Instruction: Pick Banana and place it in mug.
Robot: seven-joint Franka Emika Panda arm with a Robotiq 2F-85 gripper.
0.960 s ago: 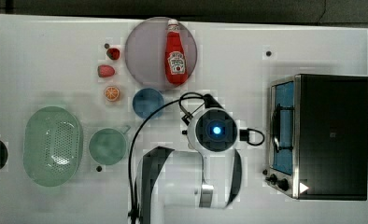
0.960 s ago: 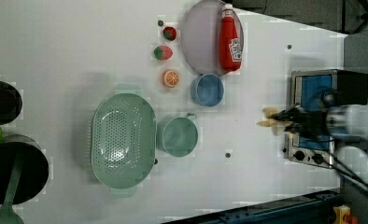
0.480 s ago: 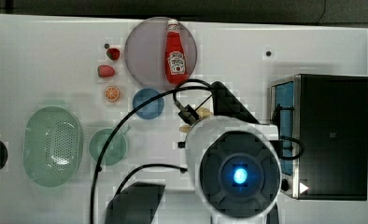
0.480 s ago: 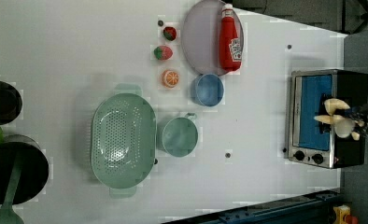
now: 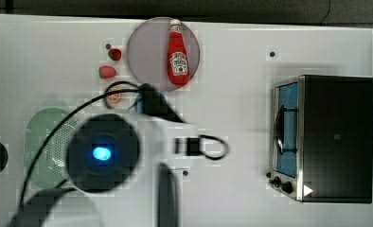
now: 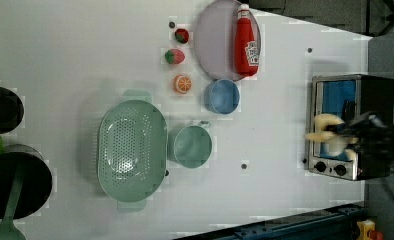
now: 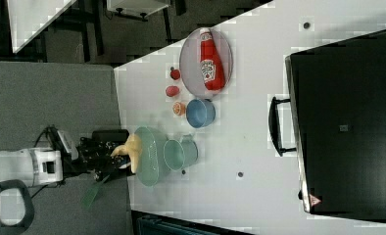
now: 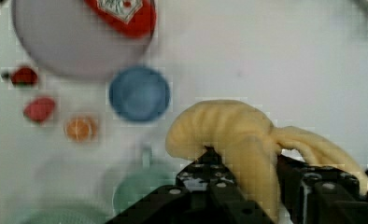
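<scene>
The pale yellow banana [image 8: 233, 135] is held clear of the table, and my gripper [image 8: 247, 172] is shut on it with black fingers [image 8: 205, 179] on either side. In the left view the banana [image 6: 329, 136] and gripper [image 6: 347, 131] appear in front of the toaster oven. The right view shows the banana [image 7: 132, 148] in the gripper [image 7: 113, 155] beside the green basket. The round pale green mug [image 6: 190, 146] stands upright between basket and blue cup; the wrist view has the mug [image 8: 138, 186] below the banana. In the top view my arm [image 5: 102, 153] covers the mug.
An oval perforated green basket [image 6: 131, 150] sits next to the mug. A blue cup [image 6: 222, 96], an orange slice [image 6: 182, 83], two red fruits [image 6: 175, 56] and a plate [image 6: 212, 35] with a ketchup bottle [image 6: 246, 40] lie beyond. A toaster oven [image 5: 324, 137] stands at the top view's right.
My arm, still carrying the banana, has risen toward the top camera and shifted to the top view's left, now covering the mug and part of the basket.
</scene>
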